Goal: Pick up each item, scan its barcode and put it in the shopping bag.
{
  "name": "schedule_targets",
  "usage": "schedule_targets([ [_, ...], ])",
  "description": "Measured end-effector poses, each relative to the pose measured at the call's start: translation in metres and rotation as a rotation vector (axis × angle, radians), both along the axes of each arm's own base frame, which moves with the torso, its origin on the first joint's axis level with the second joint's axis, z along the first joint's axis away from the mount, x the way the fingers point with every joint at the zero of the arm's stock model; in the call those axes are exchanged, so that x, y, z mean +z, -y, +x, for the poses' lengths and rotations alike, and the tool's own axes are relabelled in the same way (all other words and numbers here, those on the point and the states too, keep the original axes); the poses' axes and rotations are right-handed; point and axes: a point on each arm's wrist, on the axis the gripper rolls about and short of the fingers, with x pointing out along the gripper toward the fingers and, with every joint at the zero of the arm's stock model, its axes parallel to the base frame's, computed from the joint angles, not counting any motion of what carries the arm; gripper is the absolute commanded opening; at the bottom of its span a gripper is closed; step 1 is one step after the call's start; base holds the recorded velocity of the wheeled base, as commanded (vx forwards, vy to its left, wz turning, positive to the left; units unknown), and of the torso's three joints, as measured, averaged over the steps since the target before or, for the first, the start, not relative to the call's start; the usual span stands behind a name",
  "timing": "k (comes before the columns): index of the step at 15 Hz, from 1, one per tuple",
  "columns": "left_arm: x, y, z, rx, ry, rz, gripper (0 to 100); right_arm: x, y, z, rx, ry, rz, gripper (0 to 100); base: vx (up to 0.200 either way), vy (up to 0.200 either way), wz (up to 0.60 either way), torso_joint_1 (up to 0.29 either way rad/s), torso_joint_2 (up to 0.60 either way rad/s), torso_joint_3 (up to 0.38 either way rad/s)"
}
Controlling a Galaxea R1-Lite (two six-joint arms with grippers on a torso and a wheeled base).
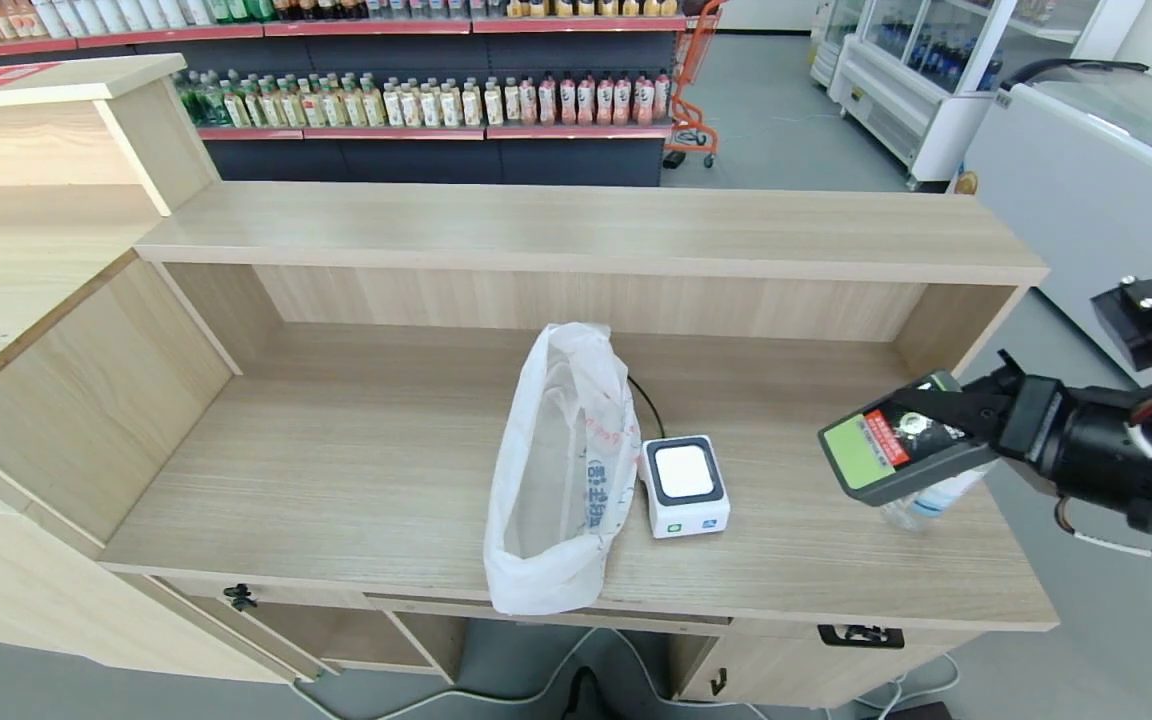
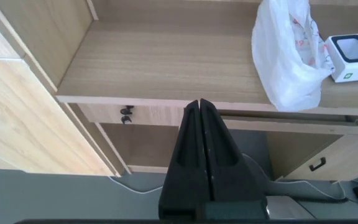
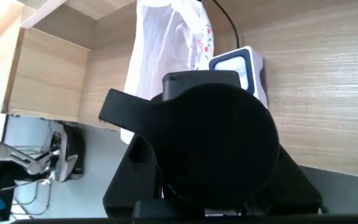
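One item, a dark pack [image 1: 876, 455] with a green and red label, is clamped in my right pincer [image 1: 946, 412] above the right end of the surface [image 1: 336, 480], well apart from the scanner [image 1: 685, 485]. I judge the step in hand to be the scan. Next, the barcode face must meet the scanner window; then the pack goes into the shopping bag [image 1: 561, 470] just beside it. A clear bottle [image 1: 926, 502] lies beneath the pack, and the cable [image 1: 648, 405] trails behind the scanner. My left pincer [image 2: 199, 109] is closed on nothing, higher than the surface edge.

wooden counter [image 1: 336, 470] | shopping bag [image 1: 561, 470] | scanner [image 1: 686, 485] (just beside bag) | clear bottle [image 1: 926, 505]
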Motion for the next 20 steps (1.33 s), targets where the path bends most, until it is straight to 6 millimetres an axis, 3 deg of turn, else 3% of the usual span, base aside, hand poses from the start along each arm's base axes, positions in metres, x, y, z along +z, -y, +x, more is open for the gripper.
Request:
schedule_targets([
  [3,0.000,0.000,0.000,0.000,0.000,0.000,0,-0.009,-0.016,0.034,-0.034,-0.013,-0.032,0,0.000,0.200,0.00,0.001,0.00,-0.001],
  [11,0.000,0.000,0.000,0.000,0.000,-0.001,0,-0.050,-0.042,0.097,-0.003,-0.008,-0.093,0,0.000,0.000,0.00,0.000,0.00,0.000],
  [20,0.000,0.000,0.000,0.001,0.000,-0.001,0,-0.090,-0.054,0.142,0.019,-0.001,-0.146,0,0.000,0.000,0.00,0.000,0.00,0.000],
])
